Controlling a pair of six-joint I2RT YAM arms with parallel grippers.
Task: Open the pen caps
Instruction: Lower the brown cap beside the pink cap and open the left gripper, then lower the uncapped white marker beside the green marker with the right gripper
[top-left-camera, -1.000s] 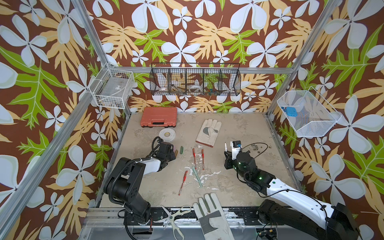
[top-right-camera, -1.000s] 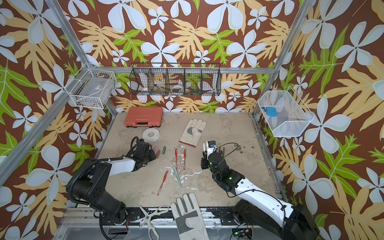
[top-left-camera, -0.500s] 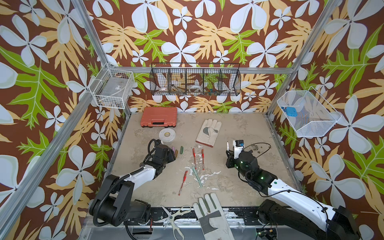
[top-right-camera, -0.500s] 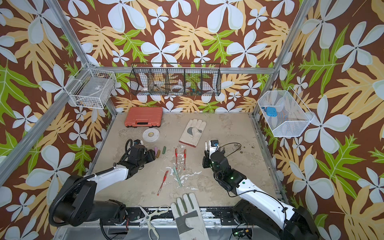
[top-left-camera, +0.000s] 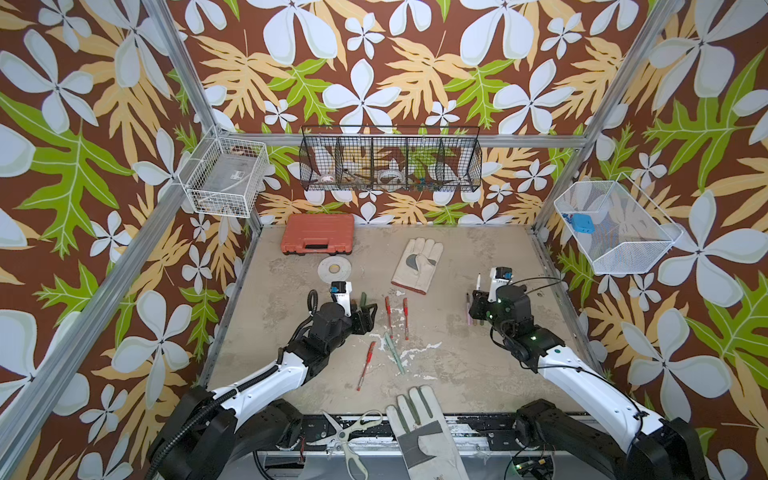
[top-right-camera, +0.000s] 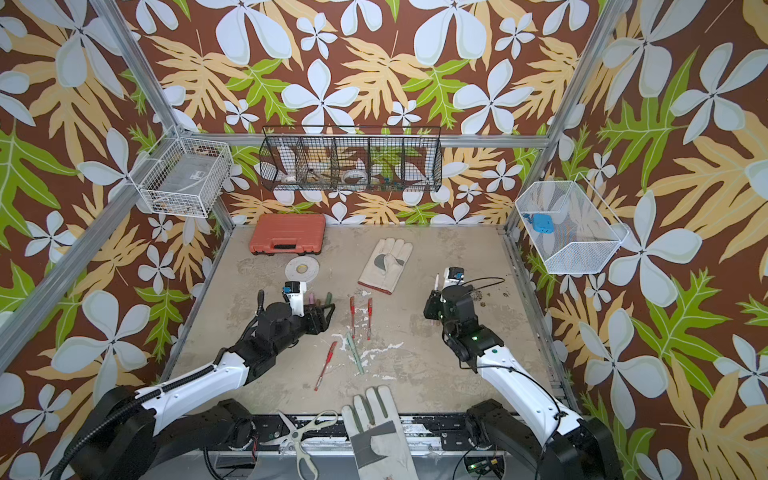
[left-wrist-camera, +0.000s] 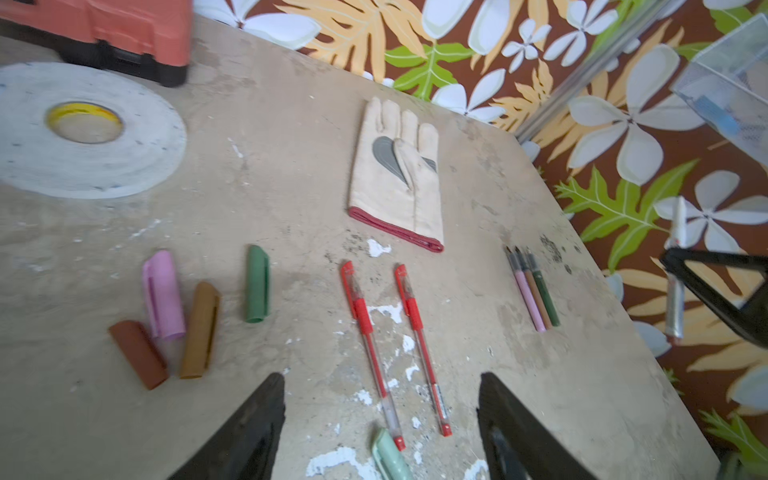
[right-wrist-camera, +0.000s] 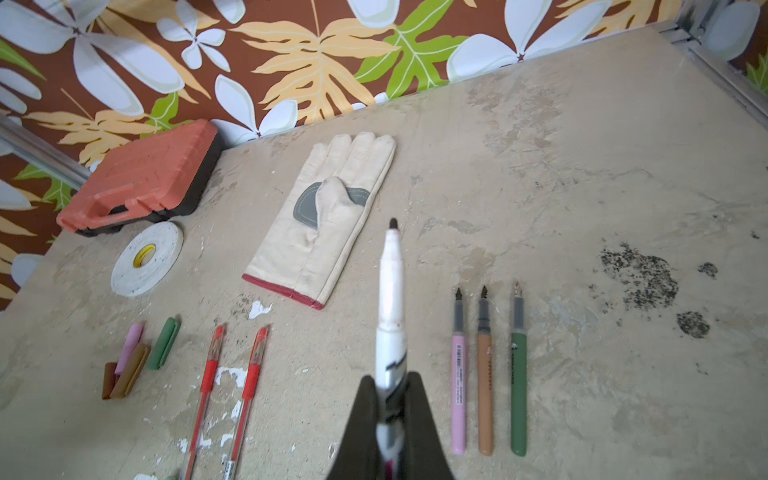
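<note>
**Right gripper clamps the marker; left gripper gapes empty**

The left gripper (left-wrist-camera: 380, 376) hangs low over the table (left-wrist-camera: 291, 174) with its jaws far apart and nothing between them. The right gripper (right-wrist-camera: 391, 380) is closed tight on the white marker (right-wrist-camera: 390, 291). The marker runs straight out in line with the fingers, its dark bare tip pointing away from the robot. Its rear end is hidden between the fingers.

Just beside that gripper lie three uncapped pens: the pink pen (right-wrist-camera: 459, 374), gold pen (right-wrist-camera: 484, 374) and green pen (right-wrist-camera: 518, 374). They are parallel, nibs away from the robot. At mid-table two red pens (left-wrist-camera: 370, 345) lie parallel along the same line, capped ends pointing away.

Nearer the front, a third red pen (top-left-camera: 365, 365) and the mint pen (top-left-camera: 393, 353) lie slanted. Both are too small to tell whether they are capped. In the left wrist view the frame edge cuts the mint pen off.

Left of the red pens lie four loose caps. The green cap (left-wrist-camera: 257, 289) lies alone, parallel to the red pens. The pink cap (left-wrist-camera: 163, 295), gold cap (left-wrist-camera: 200, 330) and brown cap (left-wrist-camera: 138, 354) are bunched close together. In both top views the left arm hides most of them.
</note>
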